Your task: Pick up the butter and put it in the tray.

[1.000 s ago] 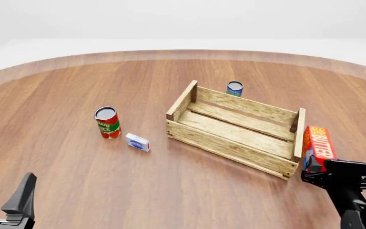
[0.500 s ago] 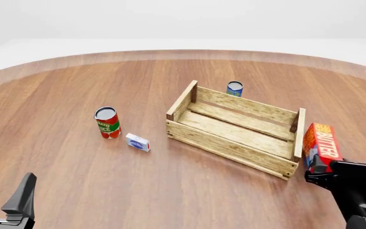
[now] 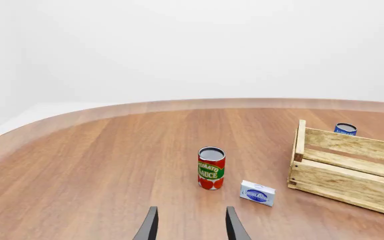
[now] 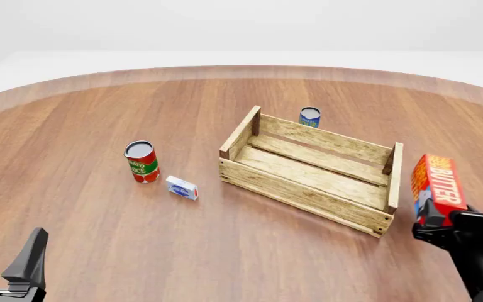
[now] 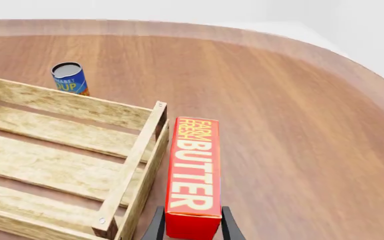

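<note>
Pale walls rise behind a round wooden worktop. From the left wrist camera, the left hand shows two dark fingers spread apart with nothing between them. Ahead of it stands a tomato sauce can, a small white-blue box just beside it toward the tray, and a blue can behind the tray's far wall.

Seen from the front, the left hand sits low at the near edge, fingers apart, well away from everything. The right hand pinches the butter by its lower end; the carton stands tilted, just beside the tray's end board on the side nearest that hand, outside the tray.

At the right wrist, the right hand has its fingers pressed on either side of the butter's near end. The carton stretches forward from the hand, alongside the tray's end board. Further ahead stands the blue can.
</note>
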Action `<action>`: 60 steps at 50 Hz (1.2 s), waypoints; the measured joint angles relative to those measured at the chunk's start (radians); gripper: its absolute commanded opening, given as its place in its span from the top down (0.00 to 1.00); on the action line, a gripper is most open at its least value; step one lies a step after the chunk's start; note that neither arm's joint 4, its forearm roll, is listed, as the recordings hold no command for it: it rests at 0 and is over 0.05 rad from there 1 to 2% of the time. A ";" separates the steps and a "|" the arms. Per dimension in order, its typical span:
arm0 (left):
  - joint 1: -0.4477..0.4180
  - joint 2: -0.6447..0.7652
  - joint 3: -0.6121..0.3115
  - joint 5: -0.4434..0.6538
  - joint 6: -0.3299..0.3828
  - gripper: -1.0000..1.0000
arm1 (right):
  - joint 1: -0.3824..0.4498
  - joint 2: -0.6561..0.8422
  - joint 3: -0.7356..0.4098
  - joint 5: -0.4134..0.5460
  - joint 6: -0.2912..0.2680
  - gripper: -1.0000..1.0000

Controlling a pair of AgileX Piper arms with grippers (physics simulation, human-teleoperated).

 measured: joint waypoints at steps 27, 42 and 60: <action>0.000 0.000 0.000 0.000 0.000 0.00 | -0.007 -0.280 -0.014 0.258 -0.004 1.00; 0.000 0.000 0.000 0.000 0.000 0.00 | -0.001 -0.419 -0.045 0.412 -0.012 1.00; 0.000 0.000 0.000 0.000 0.000 0.00 | 0.004 -0.555 -0.086 0.567 -0.022 1.00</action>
